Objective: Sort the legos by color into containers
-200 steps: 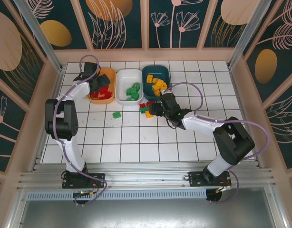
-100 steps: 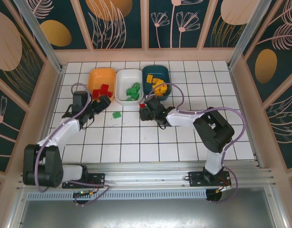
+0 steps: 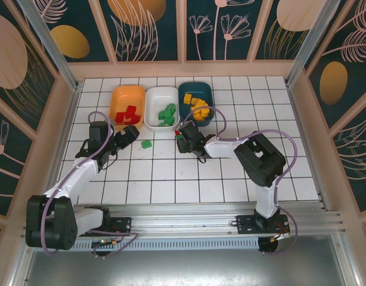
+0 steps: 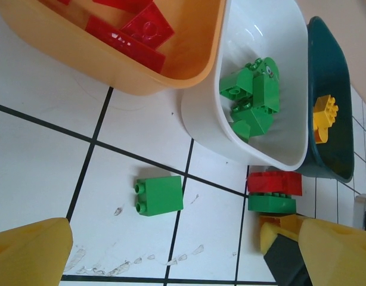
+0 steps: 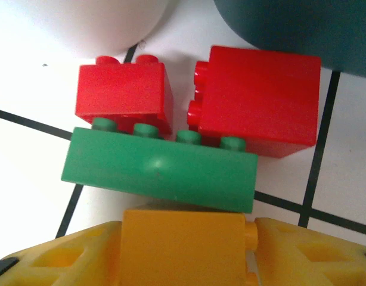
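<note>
Gripping a yellow-orange plastic brick (image 5: 182, 235), the right pincer (image 5: 186, 259) stands narrowed, with 1 yellow finger (image 5: 58, 265) against each side of the brick, low over the white tiled surface (image 5: 28, 167). Whether the hold is firm cannot be told.

Hazard 1: the brick's side studs face the right-hand finger, so contact there is on small points. The brick may twist or slip on lifting.

Hazard 2: a long green plastic brick (image 5: 159, 170) lies touching the held brick's far face, and 2 red plastic bricks (image 5: 126, 95) rest against the green brick's studs. A forward push or a dragged lift is likely to shove this group toward the white plastic tray (image 5: 81, 18) and the dark teal plastic tray (image 5: 302, 24) just beyond. It could also carry the green brick along into the wrong tray.

Hazard 3: the left pincer (image 4: 180, 253) hangs wide open and empty near a lone square green brick (image 4: 159, 195), close to the same group. Both arms converge mid-surface, so a reach for the group by both could cause a collision.

Sorted so far: red bricks lie in the orange plastic tray (image 3: 128, 94), green in the white tray, yellow in the teal tray.
</note>
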